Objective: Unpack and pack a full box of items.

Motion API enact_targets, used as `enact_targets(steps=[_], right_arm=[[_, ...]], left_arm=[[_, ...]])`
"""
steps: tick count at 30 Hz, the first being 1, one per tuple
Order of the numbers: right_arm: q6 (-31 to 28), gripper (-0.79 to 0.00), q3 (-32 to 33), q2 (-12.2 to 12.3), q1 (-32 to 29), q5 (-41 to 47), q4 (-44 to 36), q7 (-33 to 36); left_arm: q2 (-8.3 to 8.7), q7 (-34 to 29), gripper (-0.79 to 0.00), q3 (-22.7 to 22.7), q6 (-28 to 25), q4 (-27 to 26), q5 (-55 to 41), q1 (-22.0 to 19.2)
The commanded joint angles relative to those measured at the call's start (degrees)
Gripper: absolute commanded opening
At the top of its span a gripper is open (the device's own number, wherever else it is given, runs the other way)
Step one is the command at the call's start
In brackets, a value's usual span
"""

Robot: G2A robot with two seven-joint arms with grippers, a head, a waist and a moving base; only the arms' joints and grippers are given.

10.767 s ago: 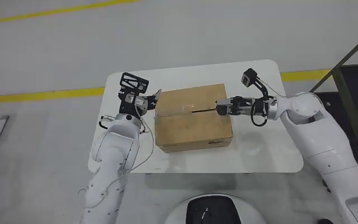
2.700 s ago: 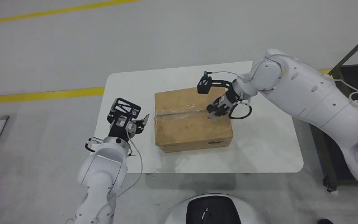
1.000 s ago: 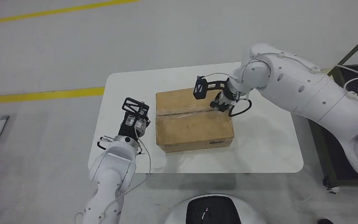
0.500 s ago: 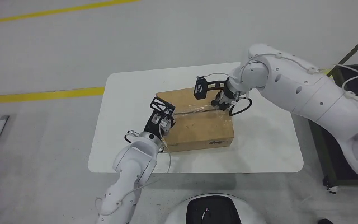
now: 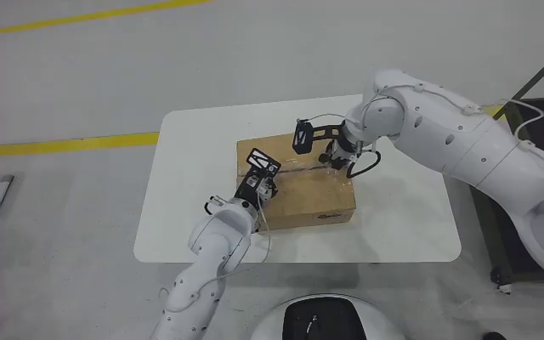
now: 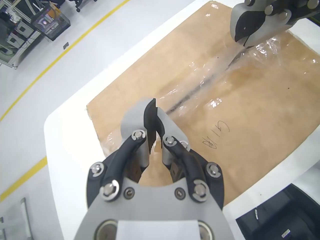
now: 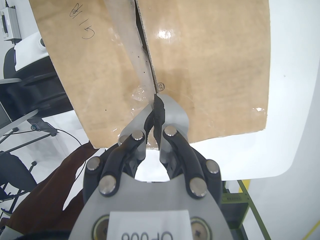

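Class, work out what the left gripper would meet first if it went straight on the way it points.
Probably the tape along the top seam of the cardboard box, just ahead of it, though depth is unclear.

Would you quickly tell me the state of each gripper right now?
Left gripper: closed, nothing visibly held, above the box.
Right gripper: closed at the box's tape; whether it grips it cannot be told.
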Motion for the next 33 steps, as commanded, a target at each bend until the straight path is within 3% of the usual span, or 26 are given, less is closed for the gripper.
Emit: enact_targets(steps=[1,13,16,18,19,22,25,26,27,28,29,33], right_arm=[[-0.10,-0.785,0.00,-0.04,-0.07,-0.07,0.11,-0.10],[-0.15,-0.785,0.00,-0.10,-0.27,-0.09,0.32,-0.15],[-0.15,-0.742,0.00,-0.10,-0.27,-0.09,0.32,-0.15],[-0.15,-0.671,0.00,-0.10,-0.27,-0.09,0.32,-0.15],[-0.15,-0.579,0.00,-0.10,-0.27,-0.09,0.32,-0.15],[-0.11,-0.465,0.00,-0.05,0.00,0.08,0.75,-0.11],[-0.16,-0.449,0.00,0.31,0.89,1.72,1.64,-0.16],[-0.10,-0.394,0.00,0.47,1.15,2.07,1.99,-0.10],[-0.23,-0.274,0.00,0.63,1.42,2.92,2.35,-0.24],[-0.46,-0.203,0.00,0.81,1.73,3.86,2.65,-0.47],[-0.50,0.000,0.00,0.98,1.86,4.46,2.75,-0.51],[0.08,0.000,0.00,1.57,1.79,5.38,1.78,0.07]], left_arm=[[-0.17,-0.45,-0.785,0.42,0.43,0.56,0.08,-0.39],[-0.63,-2.17,-0.785,1.82,0.66,2.27,1.36,-1.48],[-0.63,-2.17,-0.785,1.82,0.66,2.27,1.36,-1.48],[-0.63,-2.17,-0.785,1.82,0.66,2.27,1.36,-1.48],[-0.63,-2.17,-0.785,1.82,0.66,2.27,1.36,-1.48],[-0.64,-2.84,-0.785,1.86,0.87,3.09,1.69,-1.46],[-1.09,-4.04,-0.785,2.86,1.90,4.28,1.87,-2.73],[-1.18,-4.13,-0.785,3.01,2.03,4.45,1.86,-2.92],[-1.26,-4.09,-0.785,3.06,2.23,4.47,1.80,-3.03],[-1.35,-3.93,-0.785,2.99,2.59,4.37,1.38,-3.02],[-1.41,-3.81,-0.785,2.96,2.61,4.21,1.19,-3.05],[-1.53,-4.00,-0.785,2.86,2.24,4.17,1.42,-3.01]])
